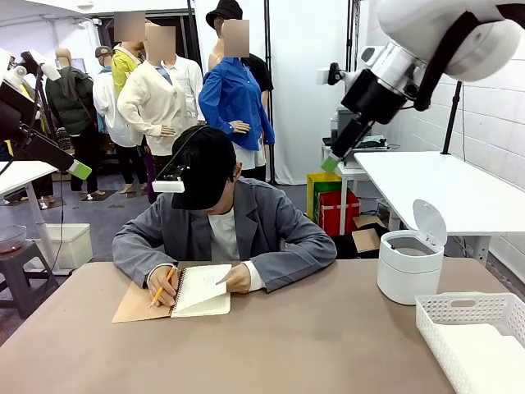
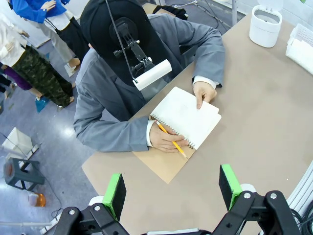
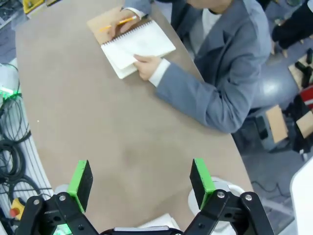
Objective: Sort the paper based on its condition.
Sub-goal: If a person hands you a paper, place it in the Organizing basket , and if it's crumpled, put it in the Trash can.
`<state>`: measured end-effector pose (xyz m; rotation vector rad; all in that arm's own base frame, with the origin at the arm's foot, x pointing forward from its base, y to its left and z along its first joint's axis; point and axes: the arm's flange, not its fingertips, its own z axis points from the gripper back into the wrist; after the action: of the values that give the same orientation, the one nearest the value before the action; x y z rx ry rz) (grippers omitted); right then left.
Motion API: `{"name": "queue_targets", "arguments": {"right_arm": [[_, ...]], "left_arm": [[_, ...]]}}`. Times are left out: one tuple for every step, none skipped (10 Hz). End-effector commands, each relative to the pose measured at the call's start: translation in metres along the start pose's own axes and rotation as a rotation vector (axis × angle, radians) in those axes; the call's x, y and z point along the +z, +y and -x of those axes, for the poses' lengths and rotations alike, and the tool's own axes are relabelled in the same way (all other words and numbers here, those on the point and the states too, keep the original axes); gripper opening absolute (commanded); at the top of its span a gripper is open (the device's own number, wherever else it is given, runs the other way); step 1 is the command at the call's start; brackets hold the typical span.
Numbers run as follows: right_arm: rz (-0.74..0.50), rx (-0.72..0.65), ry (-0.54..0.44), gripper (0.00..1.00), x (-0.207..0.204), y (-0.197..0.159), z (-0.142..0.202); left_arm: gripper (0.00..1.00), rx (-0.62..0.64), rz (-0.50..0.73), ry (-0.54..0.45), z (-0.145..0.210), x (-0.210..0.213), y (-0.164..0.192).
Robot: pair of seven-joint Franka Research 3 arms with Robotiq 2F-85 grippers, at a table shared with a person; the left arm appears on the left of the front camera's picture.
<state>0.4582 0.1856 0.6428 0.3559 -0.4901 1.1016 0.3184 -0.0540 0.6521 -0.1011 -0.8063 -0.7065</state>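
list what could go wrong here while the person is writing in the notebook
1. The left gripper hangs open to the side of the person; a quick sideways move might hit them.
2. The notebook lies under a hand and a pencil; reaching for paper now could strike them or grab the notebook itself.
3. The bin and basket stand close together, so a dropped sheet may land in the wrong one.

The front camera looks low across the table at the seated person, while both wrist cameras hang high above, looking down on the same notebook.
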Motion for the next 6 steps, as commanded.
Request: {"name": "queue_targets", "arguments": {"right_arm": [[-0.030, 0.026, -0.059, 1.00, -0.001, -0.001, -0.014], [-0.038, 0.016, -0.094, 1.00, 0.001, 0.006, -0.023], [-0.029, 0.008, -0.132, 1.00, 0.003, 0.012, -0.030], [-0.022, -0.007, -0.167, 1.00, 0.004, 0.017, -0.037], [-0.035, 0.005, -0.178, 1.00, 0.004, 0.021, -0.042], [-0.042, 0.010, -0.173, 1.00, 0.003, 0.025, -0.046]], "left_arm": [[1.00, 0.001, -0.002, -0.002, 0.000, 0.000, 0.001], [1.00, 0.001, -0.002, -0.002, 0.000, 0.000, 0.001], [1.00, 0.001, -0.002, -0.002, 0.000, 0.000, 0.001], [1.00, 0.001, -0.002, -0.002, 0.000, 0.000, 0.001], [1.00, 0.001, -0.002, -0.002, 0.000, 0.000, 0.001], [1.00, 0.001, -0.002, -0.002, 0.000, 0.000, 0.001]]}}
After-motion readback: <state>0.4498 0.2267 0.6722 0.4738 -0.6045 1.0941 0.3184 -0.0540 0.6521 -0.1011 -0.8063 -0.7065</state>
